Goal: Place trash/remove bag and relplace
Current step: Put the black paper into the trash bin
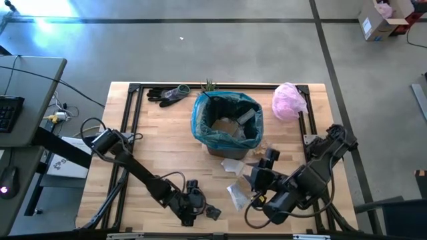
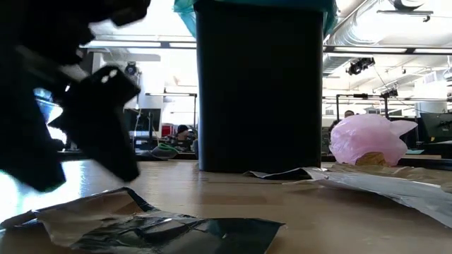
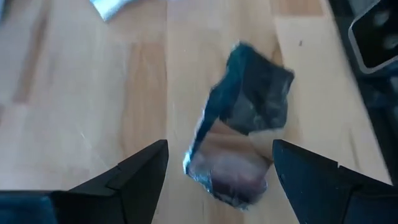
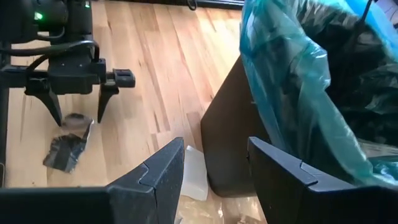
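A dark bin (image 1: 227, 143) lined with the teal bag (image 1: 227, 120) stands at mid-table, with trash inside it. A crumpled silvery wrapper (image 3: 239, 134) lies flat on the wood near the front edge. My left gripper (image 3: 217, 171) hovers over it, pointing steeply down, open. One finger stands on each side of the wrapper's near end, and I see no touch. My right gripper (image 4: 214, 162) hangs open and empty above the table in front of the bin, to its right. More wrappers (image 1: 235, 179) lie flat in front of the bin.
A pale pink bag (image 1: 288, 100) sits at the back right. Dark gloves (image 1: 167, 95) and a small green plant (image 1: 210, 85) lie behind the bin. A black frame (image 1: 130, 120) runs along the table's edges. People show far off in the room.
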Robot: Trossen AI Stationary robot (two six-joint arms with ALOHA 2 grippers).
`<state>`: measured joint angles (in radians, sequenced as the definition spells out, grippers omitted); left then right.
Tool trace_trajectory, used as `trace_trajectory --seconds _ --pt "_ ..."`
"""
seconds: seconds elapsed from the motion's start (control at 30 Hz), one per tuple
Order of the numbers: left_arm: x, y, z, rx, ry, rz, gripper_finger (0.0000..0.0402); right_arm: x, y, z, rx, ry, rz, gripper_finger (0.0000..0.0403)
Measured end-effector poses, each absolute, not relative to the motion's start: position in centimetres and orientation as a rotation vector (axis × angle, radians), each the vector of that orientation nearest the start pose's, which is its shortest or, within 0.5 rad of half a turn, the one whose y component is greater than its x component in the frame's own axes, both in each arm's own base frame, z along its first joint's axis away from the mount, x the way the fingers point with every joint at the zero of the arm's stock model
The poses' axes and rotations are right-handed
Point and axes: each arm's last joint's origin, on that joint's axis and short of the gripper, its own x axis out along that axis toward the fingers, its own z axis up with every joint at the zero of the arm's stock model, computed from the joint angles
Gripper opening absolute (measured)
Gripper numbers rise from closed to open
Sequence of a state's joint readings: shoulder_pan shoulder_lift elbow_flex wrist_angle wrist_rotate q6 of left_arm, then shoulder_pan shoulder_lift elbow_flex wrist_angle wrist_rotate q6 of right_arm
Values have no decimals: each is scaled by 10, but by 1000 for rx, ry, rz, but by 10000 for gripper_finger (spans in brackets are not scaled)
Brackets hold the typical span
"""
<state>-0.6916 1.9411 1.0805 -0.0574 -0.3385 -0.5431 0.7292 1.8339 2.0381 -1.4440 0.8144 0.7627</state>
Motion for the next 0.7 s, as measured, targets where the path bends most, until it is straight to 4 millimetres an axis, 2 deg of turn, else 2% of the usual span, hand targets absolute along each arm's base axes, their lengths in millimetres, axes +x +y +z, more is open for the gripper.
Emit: trace_trajectory --seconds 0.3,0.4,0.53,0.7 --pt "303 -235 103 -103 901 -76 273 270 219 378 -164 778 -375 162" --pt "302 -234 98 -91 901 -30 255 268 220 378 -166 776 -371 162" --pt "301 -231 97 -45 910 -15 181 267 222 378 -171 770 -369 162" --pt "300 -228 95 18 925 -5 40 267 222 379 -164 760 -374 162"
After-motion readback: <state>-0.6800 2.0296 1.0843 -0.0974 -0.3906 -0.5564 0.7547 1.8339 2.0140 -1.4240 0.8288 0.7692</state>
